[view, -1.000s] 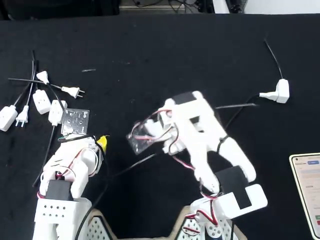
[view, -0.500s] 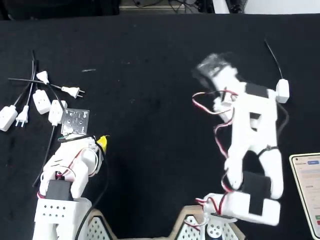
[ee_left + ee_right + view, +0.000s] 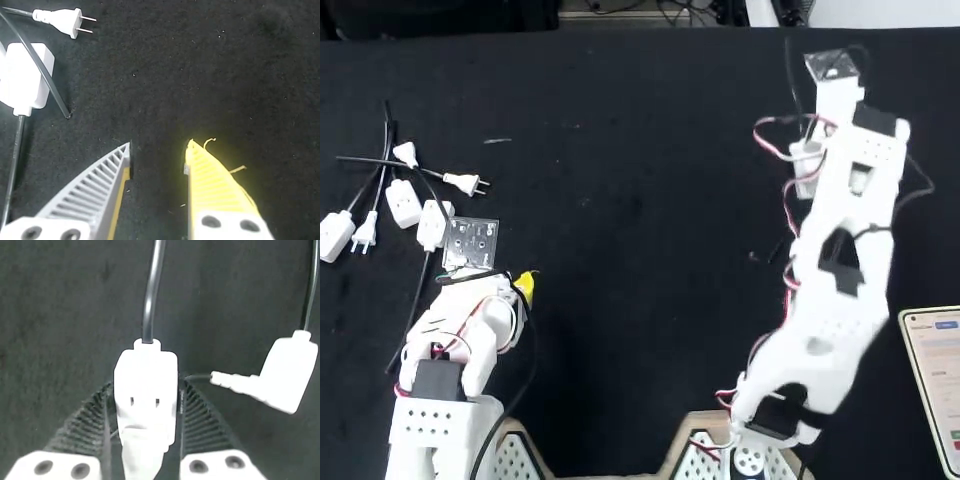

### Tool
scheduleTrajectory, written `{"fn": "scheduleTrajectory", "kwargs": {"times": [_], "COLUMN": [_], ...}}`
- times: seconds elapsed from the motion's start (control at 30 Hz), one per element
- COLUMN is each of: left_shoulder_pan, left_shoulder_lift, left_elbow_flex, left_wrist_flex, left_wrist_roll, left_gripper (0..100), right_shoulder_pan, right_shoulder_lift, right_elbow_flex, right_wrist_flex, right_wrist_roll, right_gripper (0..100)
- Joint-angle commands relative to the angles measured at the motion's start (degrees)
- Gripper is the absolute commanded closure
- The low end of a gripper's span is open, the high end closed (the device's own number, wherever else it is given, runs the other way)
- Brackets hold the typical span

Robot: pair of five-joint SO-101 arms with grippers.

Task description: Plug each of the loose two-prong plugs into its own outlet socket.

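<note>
High view: at the far left of the black counter (image 3: 620, 120), small white two-prong plugs (image 3: 465, 183) and white rectangular socket blocks (image 3: 402, 203) lie tangled on black cords, none visibly mated. The left claw (image 3: 159, 144) hangs near them, partly open and empty. At the far right, the right claw (image 3: 145, 385) is clamped on a white 2-slot outlet socket (image 3: 145, 405), just beside another white socket, each with a plug in it. Seemingly 2 pairs are done, so three connections remain.
</note>
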Motion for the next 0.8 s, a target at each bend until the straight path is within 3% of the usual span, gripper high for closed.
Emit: {"fn": "scheduleTrajectory", "kwargs": {"times": [0.0,0.23,0.5,0.77], "left_shoulder_pan": [0.04,0.04,0.31,0.04], "left_shoulder_lift": [-0.44,-0.44,-0.44,-0.44], "left_elbow_flex": [-1.19,-1.1,-0.48,-0.48], "left_wrist_flex": [0.09,0.09,0.09,0.0], "left_wrist_roll": [-0.7,-0.7,-0.7,-0.7], "left_gripper": [81,81,81,81], "right_shoulder_pan": [2.11,5.27,6.95,7.12], "right_shoulder_lift": [10.95,32.75,34.51,37.49], "right_elbow_flex": [-29.76,-61.05,-56.22,-56.13], "right_wrist_flex": [8.09,12.04,1.49,0.53], "right_wrist_roll": [-0.44,-0.62,-0.79,-0.79], "right_gripper": [98.7,98.8,98.8,98.7]}}
